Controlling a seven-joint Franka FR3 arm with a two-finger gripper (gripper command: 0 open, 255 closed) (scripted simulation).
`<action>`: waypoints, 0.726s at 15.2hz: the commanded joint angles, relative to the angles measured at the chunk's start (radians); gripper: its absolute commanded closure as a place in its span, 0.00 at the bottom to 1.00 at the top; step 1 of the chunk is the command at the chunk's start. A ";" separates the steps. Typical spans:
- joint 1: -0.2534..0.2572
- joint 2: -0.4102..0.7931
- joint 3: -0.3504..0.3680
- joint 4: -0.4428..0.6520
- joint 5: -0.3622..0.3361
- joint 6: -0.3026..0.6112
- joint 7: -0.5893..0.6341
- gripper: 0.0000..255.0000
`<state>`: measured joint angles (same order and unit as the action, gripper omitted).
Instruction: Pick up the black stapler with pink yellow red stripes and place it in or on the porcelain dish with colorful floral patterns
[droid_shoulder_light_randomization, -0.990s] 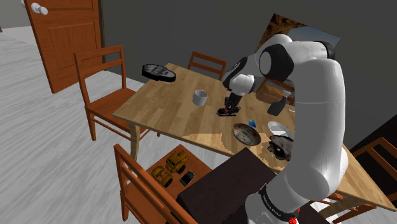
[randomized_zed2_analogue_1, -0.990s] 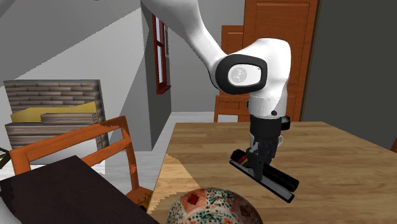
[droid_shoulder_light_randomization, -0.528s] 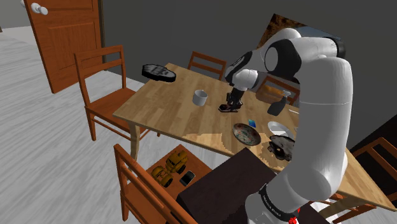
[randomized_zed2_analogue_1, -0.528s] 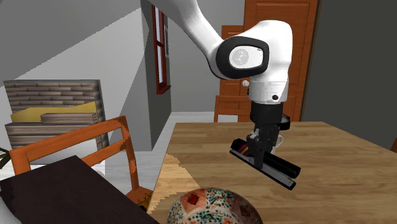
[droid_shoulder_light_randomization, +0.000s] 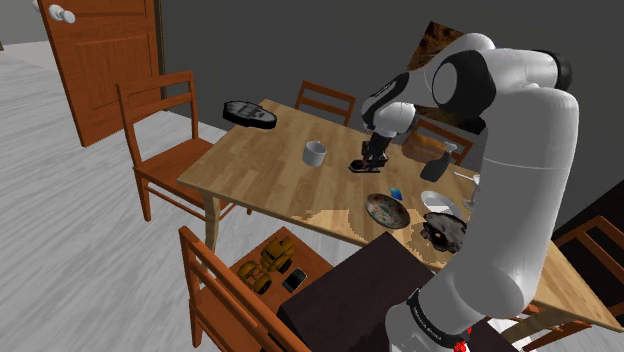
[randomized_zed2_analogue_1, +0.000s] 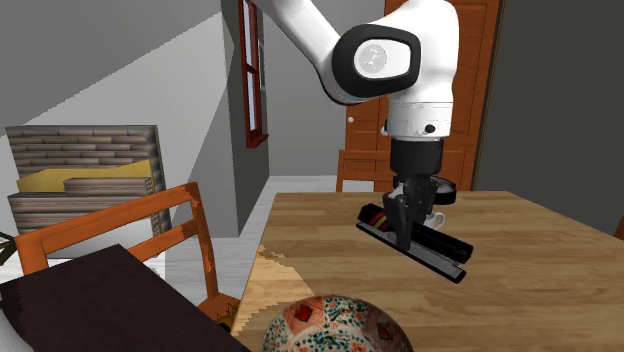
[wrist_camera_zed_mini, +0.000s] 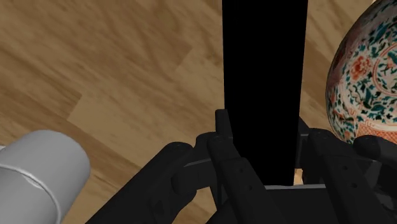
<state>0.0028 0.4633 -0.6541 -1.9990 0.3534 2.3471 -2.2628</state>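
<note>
In the second exterior view the lower edge cuts off the dish (randomized_zed2_analogue_1: 335, 322), and the gripper (randomized_zed2_analogue_1: 403, 236) covers the stapler's (randomized_zed2_analogue_1: 441, 258) middle. In the wrist view the stapler, mug (wrist_camera_zed_mini: 38, 175) and dish run past the edges. In the shoulder view the small things (droid_shoulder_light_randomization: 272, 262) on the chair (droid_shoulder_light_randomization: 200, 262) are too small to name.

We note a home dining room: wooden table (droid_shoulder_light_randomization: 250, 160) ringed by wooden chairs (droid_shoulder_light_randomization: 170, 165), mug (droid_shoulder_light_randomization: 315, 153) and patterned dish (droid_shoulder_light_randomization: 386, 211) laid out, panelled door (droid_shoulder_light_randomization: 105, 50), red-framed window (randomized_zed2_analogue_1: 255, 80).
</note>
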 joint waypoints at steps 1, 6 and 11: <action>0.015 -0.048 -0.020 -0.075 -0.019 0.032 -0.009 1.00; 0.060 -0.201 -0.097 -0.294 -0.105 0.128 -0.016 1.00; 0.093 -0.370 -0.198 -0.490 -0.272 0.208 0.030 1.00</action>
<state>0.0905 0.1235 -0.8342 -2.4563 0.1176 2.5415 -2.2457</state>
